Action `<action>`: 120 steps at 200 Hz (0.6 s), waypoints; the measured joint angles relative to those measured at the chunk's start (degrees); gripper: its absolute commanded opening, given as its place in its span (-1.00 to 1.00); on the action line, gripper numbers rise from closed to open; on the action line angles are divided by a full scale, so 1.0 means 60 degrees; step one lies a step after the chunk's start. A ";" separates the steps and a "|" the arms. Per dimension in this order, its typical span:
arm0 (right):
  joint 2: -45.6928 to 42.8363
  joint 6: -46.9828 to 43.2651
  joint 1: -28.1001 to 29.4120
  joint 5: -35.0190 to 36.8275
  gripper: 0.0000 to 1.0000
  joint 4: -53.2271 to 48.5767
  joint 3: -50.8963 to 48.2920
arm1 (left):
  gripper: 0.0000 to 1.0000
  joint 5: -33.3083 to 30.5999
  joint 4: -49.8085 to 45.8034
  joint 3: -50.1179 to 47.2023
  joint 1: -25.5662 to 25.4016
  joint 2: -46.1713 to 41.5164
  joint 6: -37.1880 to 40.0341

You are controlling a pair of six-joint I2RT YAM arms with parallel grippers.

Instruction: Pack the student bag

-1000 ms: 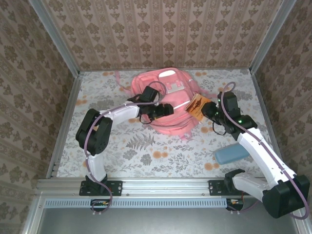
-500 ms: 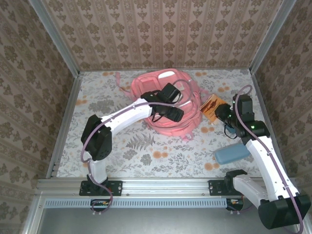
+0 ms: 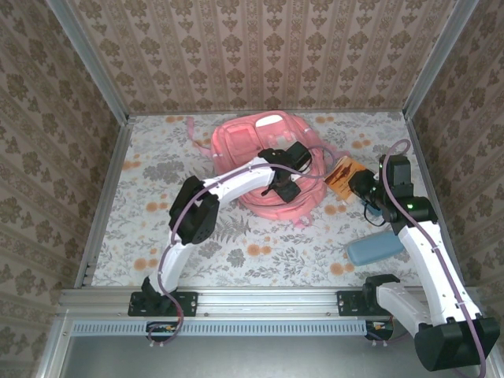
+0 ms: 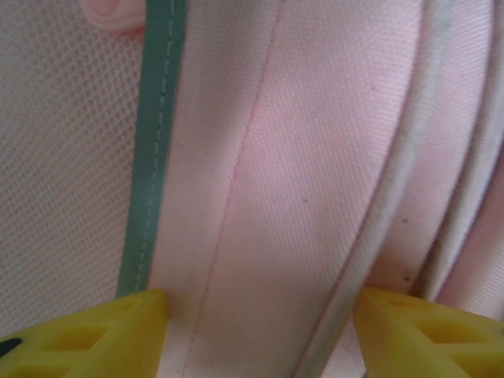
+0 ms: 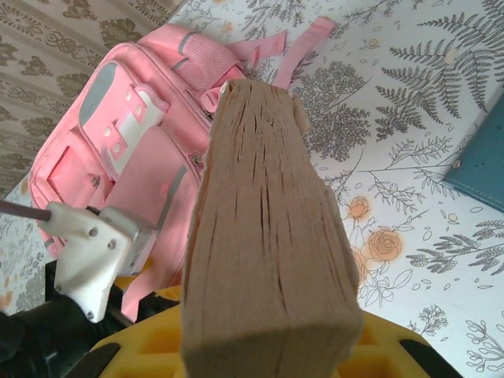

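Left gripper [image 3: 285, 191] over student bag [image 3: 236, 142], perhaps touching, book [image 3: 344, 172] beside, teal case [image 3: 376, 250] near

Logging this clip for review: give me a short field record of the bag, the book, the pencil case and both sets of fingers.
student bag: pink, lying on the table, far centre
book: gripped by right fingers, right of bag
pencil case: teal, on table, right side
left fingers: apart, pink bag fabric between them
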 measured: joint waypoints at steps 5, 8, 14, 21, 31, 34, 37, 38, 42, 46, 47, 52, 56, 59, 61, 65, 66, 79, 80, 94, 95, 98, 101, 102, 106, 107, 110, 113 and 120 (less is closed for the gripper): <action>-0.0004 0.0004 0.0000 -0.0033 -0.67 0.0004 -0.0007 | 0.18 -0.0076 -0.0044 0.0080 0.0000 0.0058 0.0055; -0.0004 0.0007 0.0000 -0.0051 -0.67 0.0004 -0.0018 | 0.16 -0.0131 -0.0066 0.0124 0.0000 0.0087 0.0062; -0.0004 0.0025 0.0000 -0.0080 -0.67 0.0000 -0.0029 | 0.10 -0.0204 -0.0131 0.0204 -0.0004 0.0135 0.0113; -0.0004 0.0029 0.0000 -0.0113 -0.67 0.0004 -0.0051 | 0.01 -0.0295 -0.0189 0.0291 -0.0004 0.0178 0.0164; -0.0004 0.0033 0.0000 -0.0131 -0.67 0.0004 -0.0084 | -0.13 -0.0390 -0.0266 0.0412 -0.0007 0.0211 0.0291; -0.0004 0.0033 0.0000 -0.0138 -0.67 0.0004 -0.0087 | -0.18 -0.0408 -0.0284 0.0441 -0.0007 0.0211 0.0259; -0.0004 0.0036 0.0000 -0.0142 -0.67 0.0000 -0.0091 | -0.23 -0.0433 -0.0313 0.0470 -0.0011 0.0211 0.0339; -0.0004 0.0036 0.0000 -0.0142 -0.67 0.0000 -0.0095 | -0.25 -0.0437 -0.0321 0.0477 -0.0011 0.0211 0.0335; -0.0004 0.0036 0.0000 -0.0146 -0.67 0.0000 -0.0102 | -0.30 -0.0455 -0.0335 0.0499 -0.0018 0.0211 0.0302; -0.0007 0.0036 0.0000 -0.0146 -0.66 0.0004 -0.0109 | -0.35 -0.0466 -0.0353 0.0521 -0.0029 0.0211 0.0357; -0.0007 0.0036 0.0000 -0.0146 -0.66 0.0004 -0.0109 | -0.37 -0.0481 -0.0357 0.0532 -0.0036 0.0211 0.0335; -0.0015 0.0051 -0.0007 -0.0146 -0.66 0.0000 -0.0109 | -0.41 -0.0510 -0.0382 0.0554 -0.0055 0.0211 0.0404; -0.0029 0.0062 -0.0007 -0.0146 -0.66 0.0000 -0.0109 | -0.45 -0.0554 -0.0386 0.0565 -0.0073 0.0211 0.0408; -0.0040 0.0062 -0.0015 -0.0146 -0.66 0.0004 -0.0113 | -0.48 -0.0576 -0.0390 0.0565 -0.0080 0.0211 0.0441; -0.0051 0.0062 -0.0018 -0.0146 -0.65 0.0004 -0.0113 | -0.49 -0.0597 -0.0382 0.0565 -0.0091 0.0211 0.0404; -0.0076 0.0062 -0.0022 -0.0142 -0.65 0.0000 -0.0117 | -0.54 -0.0637 -0.0386 0.0565 -0.0106 0.0211 0.0459; -0.0084 0.0062 -0.0022 -0.0142 -0.65 0.0000 -0.0117 | -0.55 -0.0648 -0.0382 0.0565 -0.0109 0.0208 0.0448; -0.0219 0.0066 -0.0036 -0.0138 -0.63 0.0000 -0.0135 | -0.65 -0.0769 -0.0375 0.0565 -0.0135 0.0189 0.0459; -0.0233 0.0066 -0.0036 -0.0138 -0.63 0.0000 -0.0135 | -0.65 -0.0780 -0.0372 0.0565 -0.0135 0.0186 0.0455; -0.0441 0.0066 -0.0044 -0.0102 -0.62 0.0000 -0.0175 | -0.78 -0.0896 -0.0248 0.0488 -0.0142 -0.0007 0.0452; -0.0452 0.0066 -0.0044 -0.0102 -0.62 0.0000 -0.0175 | -0.78 -0.0900 -0.0233 0.0477 -0.0142 -0.0029 0.0448; -0.0499 0.0066 -0.0044 -0.0095 -0.61 -0.0004 -0.0189 | -0.80 -0.0936 -0.0175 0.0419 -0.0138 -0.0095 0.0481; -0.0554 0.0062 -0.0044 -0.0087 -0.61 0.0000 -0.0200 | -0.82 -0.0991 -0.0102 0.0361 -0.0138 -0.0204 0.0455; -0.0565 0.0062 -0.0044 -0.0084 -0.61 0.0000 -0.0204 | -0.83 -0.1016 -0.0062 0.0324 -0.0138 -0.0244 0.0477; -0.0627 0.0062 -0.0044 -0.0069 -0.61 -0.0004 -0.0219 | -0.85 -0.1078 0.0022 0.0251 -0.0131 -0.0368 0.0499; -0.0652 0.0062 -0.0044 -0.0066 -0.61 -0.0007 -0.0226 | -0.86 -0.1093 0.0036 0.0233 -0.0131 -0.0397 0.0495; -0.0688 0.0062 -0.0044 -0.0062 -0.60 -0.0007 -0.0237 | -0.86 -0.1147 0.0106 0.0171 -0.0127 -0.0506 0.0510; -0.0729 0.0062 -0.0044 -0.0058 -0.60 -0.0015 -0.0244 | -0.87 -0.1202 0.0171 0.0113 -0.0120 -0.0601 0.0506; -0.0823 0.0062 -0.0044 -0.0058 -0.60 -0.0018 -0.0262 | -0.88 -0.1348 0.0321 -0.0018 -0.0120 -0.0900 0.0506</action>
